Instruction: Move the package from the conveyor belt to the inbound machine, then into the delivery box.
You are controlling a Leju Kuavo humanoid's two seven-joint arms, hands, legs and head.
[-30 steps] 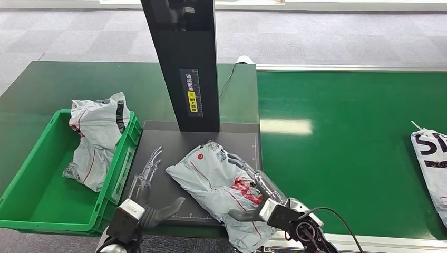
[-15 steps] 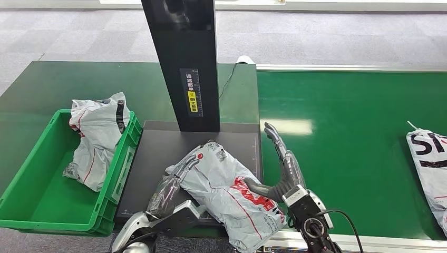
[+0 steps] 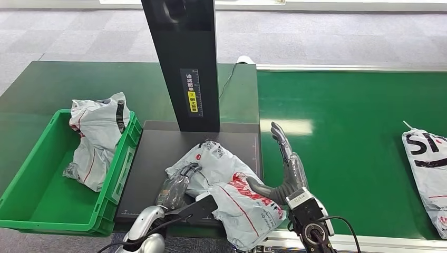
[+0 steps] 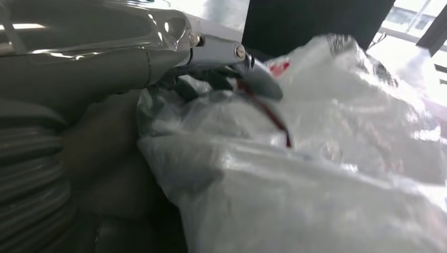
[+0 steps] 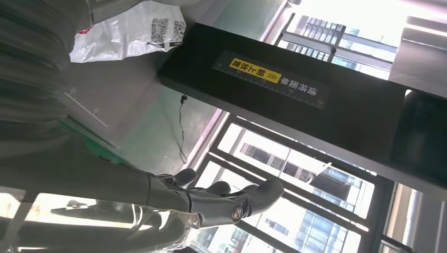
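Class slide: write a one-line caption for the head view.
Left hand grips the grey package on the inbound machine; right hand open beside it.

Left hand (image 3: 176,185) newly gripping package (image 3: 232,192).

Package on the scanner platform
The package (image 3: 226,192) is gripped by the left hand (image 3: 176,187); the right hand (image 3: 284,163) is held open beside it.

I am seeing a black cable (image 3: 227,79) trailing across the green table (image 3: 58,84), grey carpet (image 3: 79,31) lying behind it, and window frames (image 5: 295,205) showing in the right wrist view.
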